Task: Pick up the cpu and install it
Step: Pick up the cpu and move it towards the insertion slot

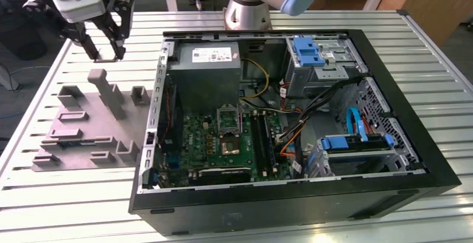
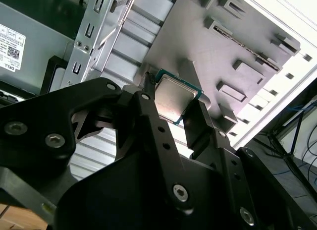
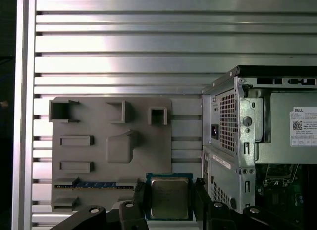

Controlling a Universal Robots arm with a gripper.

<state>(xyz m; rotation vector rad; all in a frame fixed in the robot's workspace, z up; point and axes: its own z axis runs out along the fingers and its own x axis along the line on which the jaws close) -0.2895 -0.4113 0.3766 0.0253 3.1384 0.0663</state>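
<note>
- Your end effector [image 1: 108, 56] is clenched on the cpu [image 3: 169, 197]: in both wrist views, a black finger [image 3: 140, 196] presses against each of two opposite edges of the chip.
- The cpu is off every surface, with its silvery-grey metal top facing the cameras on the arm. A green border shows around the lid.
- In the exterior view, you'll find the end effector raised above the counter [image 1: 66, 198] at the exterior view's left, over the far part of the grey tray [image 1: 81, 138], with its fingers pointing down.
- The grey tray lies flat on the slatted metal counter, just beside the open computer case [image 1: 296, 198]. Its upright posts and pockets show in the first wrist view, and a thin memory stick [image 3: 94, 184] sits in one slot on edge.
- In the first wrist view, the held chip appears in front of the tray's edge nearest the case. You can tell from the exterior view that it hangs well above the tray.
- The case lies on its side with its panel off, so the motherboard [image 1: 214, 143] is exposed. The dark socket frame [image 1: 227, 115] sits near the middle of the board, below the grey power-supply box [image 1: 210, 71] in the exterior view.
- The socket frame is well apart from the end effector, on the other side of the case wall.
</note>
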